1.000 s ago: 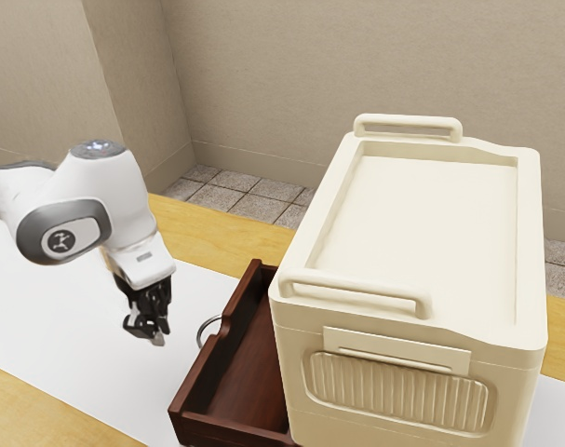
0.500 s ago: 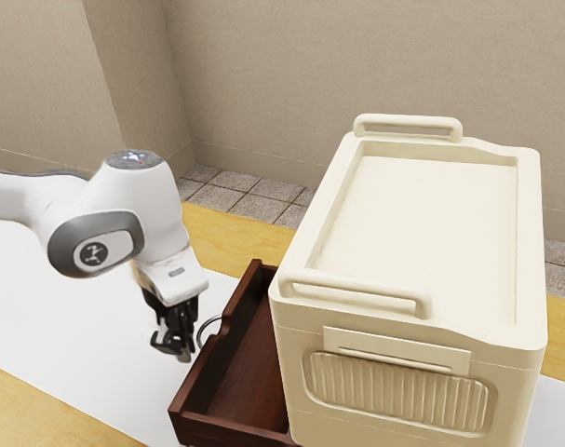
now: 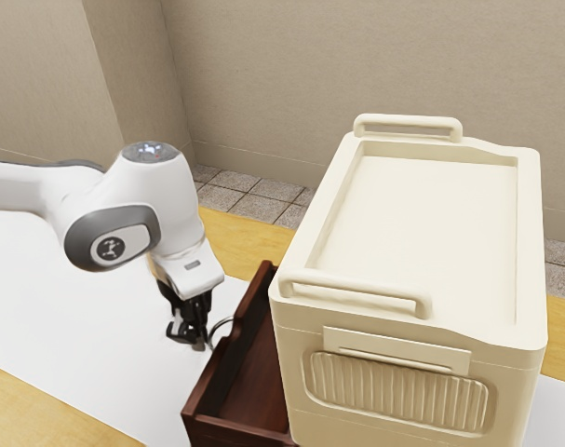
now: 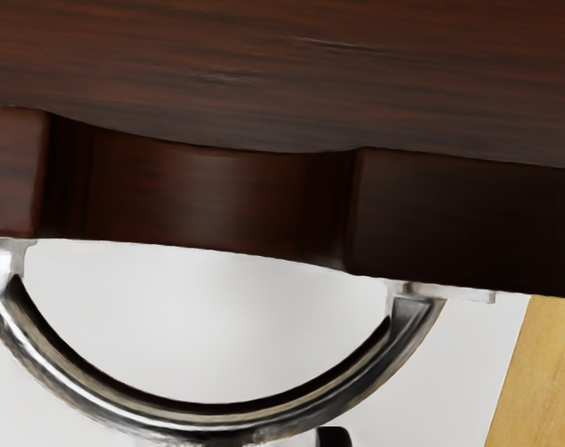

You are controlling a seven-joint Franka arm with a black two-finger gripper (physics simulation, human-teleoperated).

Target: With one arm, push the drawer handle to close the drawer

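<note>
No readable lettering or numbers, just a round, illegible emblem (image 3: 110,248) on the white arm (image 3: 175,200)

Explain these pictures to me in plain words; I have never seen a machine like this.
The machine is a robot arm, white and grey, ending in a black gripper. The exterior view comes from a camera at the arm's side. The wrist view comes from a camera on the arm's hand, looking closely at the metal handle and the wood it is fixed to.

A cream cabinet stands on a wooden table partly covered by a white sheet. Its dark wooden drawer is open, toward the exterior view's left, and the gripper is right by the handle. Whether it grips the handle, I cannot tell. The job is to push the drawer closed.
</note>
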